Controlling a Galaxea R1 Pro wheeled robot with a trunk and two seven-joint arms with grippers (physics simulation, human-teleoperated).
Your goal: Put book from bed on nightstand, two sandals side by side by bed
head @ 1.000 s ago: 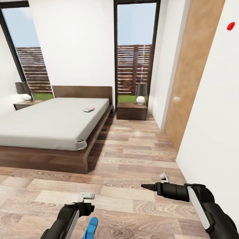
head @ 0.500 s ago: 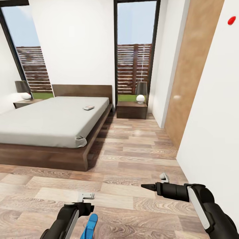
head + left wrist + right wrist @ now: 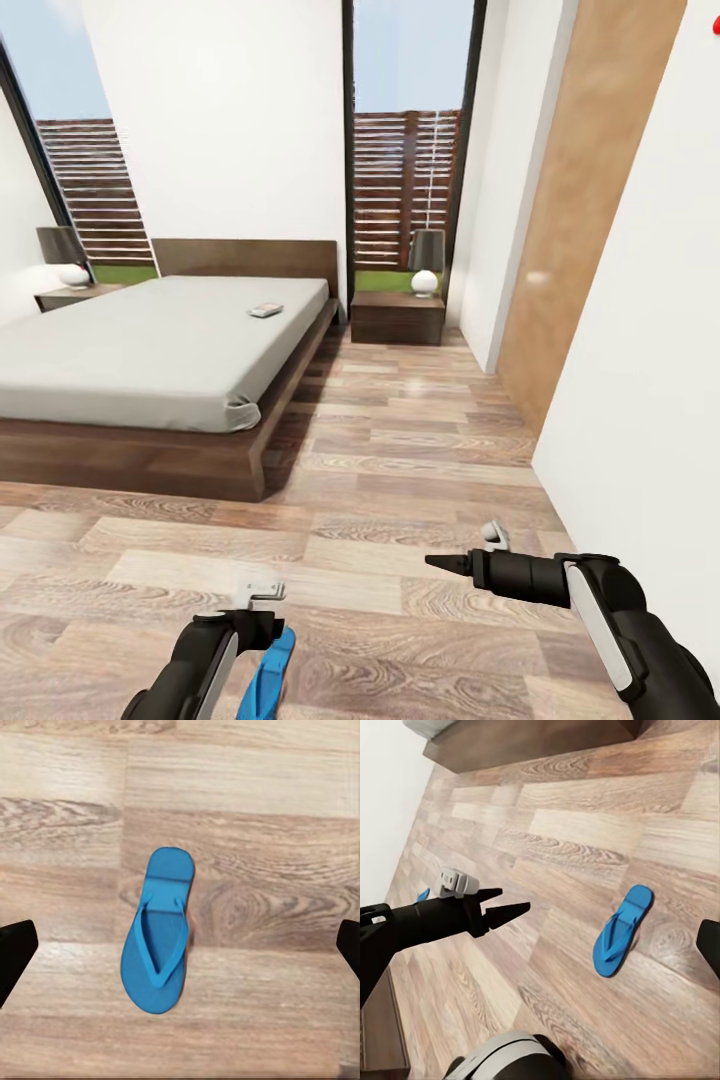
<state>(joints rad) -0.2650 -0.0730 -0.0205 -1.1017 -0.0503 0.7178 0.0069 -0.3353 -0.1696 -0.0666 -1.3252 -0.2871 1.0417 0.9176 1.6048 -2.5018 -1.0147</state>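
The book lies on the grey mattress of the bed, near its right edge. A dark nightstand with a lamp stands right of the bed, and another nightstand stands at its far left. One blue sandal lies flat on the wood floor straight below my open left gripper, well apart from its fingers. In the head view this sandal peeks out beside my left gripper. A blue sandal shows on the floor in the right wrist view. My right gripper hovers open and empty.
A white wall and a wooden door close off the right side. Floor-to-ceiling windows stand behind the bed. Open wood floor runs between the bed and the wall.
The whole head view has shifted, so the camera moved; the bed and nightstand sit slightly higher and more of the sandal shows. Both arms keep their pose.
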